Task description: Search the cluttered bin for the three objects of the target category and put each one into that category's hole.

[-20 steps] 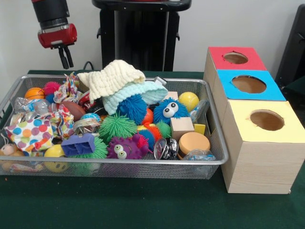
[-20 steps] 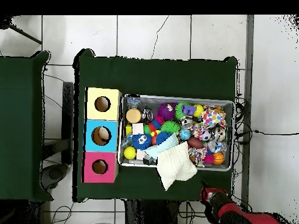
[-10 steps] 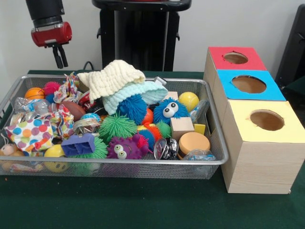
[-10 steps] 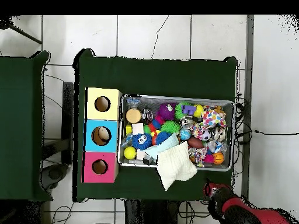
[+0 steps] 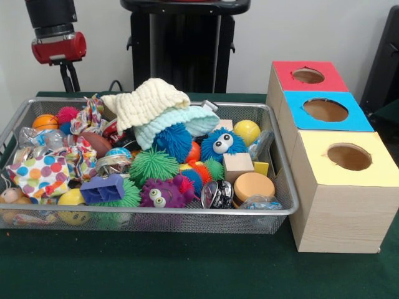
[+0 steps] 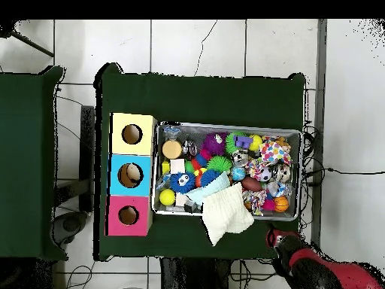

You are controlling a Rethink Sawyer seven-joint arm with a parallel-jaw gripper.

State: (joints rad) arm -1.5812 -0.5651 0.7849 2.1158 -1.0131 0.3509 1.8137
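Note:
The cluttered bin is a silver wire-mesh basket full of toys; in the overhead view it lies right of the boxes. In it are a cream knitted cloth, a blue fuzzy ball with eyes, a green spiky ball, a wooden cube and a yellow ball. My gripper hangs above and behind the bin's far left corner, shut and empty. It also shows in the overhead view, outside the bin's rim.
Three wooden boxes with a round hole in each top stand right of the bin: red farthest, blue in the middle, yellow nearest. The black pedestal stands behind the bin. Green cloth covers the table.
My gripper has moved to the left in the front view, away from the bin. Nothing in the bin has moved.

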